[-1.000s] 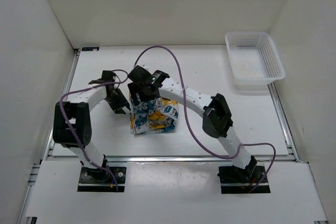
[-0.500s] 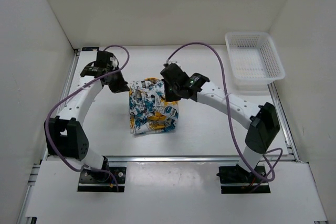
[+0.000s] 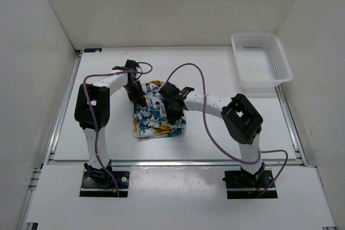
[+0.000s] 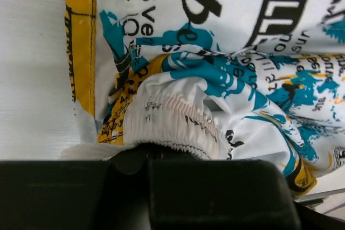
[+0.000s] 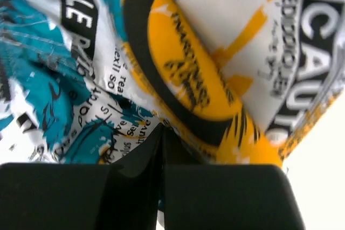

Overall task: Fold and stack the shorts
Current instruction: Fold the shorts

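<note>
Crumpled shorts mid-table, left claw and right claw each pinched on them, white mesh basket well apart

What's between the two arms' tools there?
The shorts: their bunched fabric fills the gap between the left tool and right tool, seen from the top view.

White mesh basket sitting upright at two o'clock on the white worktop; white walls standing at nine, twelve, three.
</note>
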Controlling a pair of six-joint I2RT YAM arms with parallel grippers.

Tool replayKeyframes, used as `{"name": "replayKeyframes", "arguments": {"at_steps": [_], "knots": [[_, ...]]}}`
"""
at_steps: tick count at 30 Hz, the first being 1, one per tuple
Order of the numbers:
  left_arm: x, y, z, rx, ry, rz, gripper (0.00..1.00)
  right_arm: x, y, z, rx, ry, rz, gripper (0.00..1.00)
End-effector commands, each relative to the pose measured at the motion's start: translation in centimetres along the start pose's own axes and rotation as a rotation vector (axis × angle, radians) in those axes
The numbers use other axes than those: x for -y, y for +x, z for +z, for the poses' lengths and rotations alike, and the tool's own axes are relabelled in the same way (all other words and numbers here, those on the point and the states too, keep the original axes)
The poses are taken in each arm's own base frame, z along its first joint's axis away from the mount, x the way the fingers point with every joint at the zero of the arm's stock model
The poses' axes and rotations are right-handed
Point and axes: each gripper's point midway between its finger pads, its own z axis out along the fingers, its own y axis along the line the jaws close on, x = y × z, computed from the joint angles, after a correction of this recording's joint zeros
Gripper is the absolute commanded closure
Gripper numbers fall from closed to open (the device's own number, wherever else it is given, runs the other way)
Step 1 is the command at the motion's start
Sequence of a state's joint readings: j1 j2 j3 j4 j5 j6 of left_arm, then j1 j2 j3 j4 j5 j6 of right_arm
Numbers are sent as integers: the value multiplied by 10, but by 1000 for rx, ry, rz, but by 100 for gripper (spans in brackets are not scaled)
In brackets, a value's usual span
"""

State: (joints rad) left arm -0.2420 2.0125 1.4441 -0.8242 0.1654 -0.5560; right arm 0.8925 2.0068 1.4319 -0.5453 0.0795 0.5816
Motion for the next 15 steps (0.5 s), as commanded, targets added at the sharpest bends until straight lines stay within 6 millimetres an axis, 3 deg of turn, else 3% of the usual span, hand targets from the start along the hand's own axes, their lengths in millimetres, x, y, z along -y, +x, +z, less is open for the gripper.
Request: {"name": "replayKeyframes", "arguments": {"at_steps": [1,2,3,4,6,7,8,9,10,11,12,13,14,15], "knots": [[23,-29,-47,143,76,61,89,-9,-26,-48,120,-34,2,86],[24,-28,-55,154,82,63,89,-8,-44,-78,211,-27,-4,76],[32,-30,-68,169,116,84,89,-6,-52,-94,256,-15,-7,46],[41,-37,-95,228,149,108,89,-2,-58,-123,314,-11,1,31],[46,-34,-126,257,174,137,89,8,-70,-157,408,22,-1,10],[48,-34,-141,278,184,152,86,23,-79,-187,501,78,17,3],[55,-36,-173,341,213,185,80,35,-77,-200,524,121,26,0],[56,-34,-189,363,223,200,65,49,-75,-207,541,161,43,0],[54,-27,-201,365,221,211,56,64,-75,-229,590,186,70,0],[57,-24,-227,416,244,234,45,82,-69,-238,610,259,89,0],[54,-19,-236,433,243,234,39,99,-61,-240,609,308,115,0],[49,-17,-246,454,244,241,28,114,-55,-257,644,333,149,0],[47,-7,-266,491,263,248,22,127,-43,-261,632,381,156,0],[41,-4,-274,514,264,248,21,142,-32,-269,647,409,195,0]]}}
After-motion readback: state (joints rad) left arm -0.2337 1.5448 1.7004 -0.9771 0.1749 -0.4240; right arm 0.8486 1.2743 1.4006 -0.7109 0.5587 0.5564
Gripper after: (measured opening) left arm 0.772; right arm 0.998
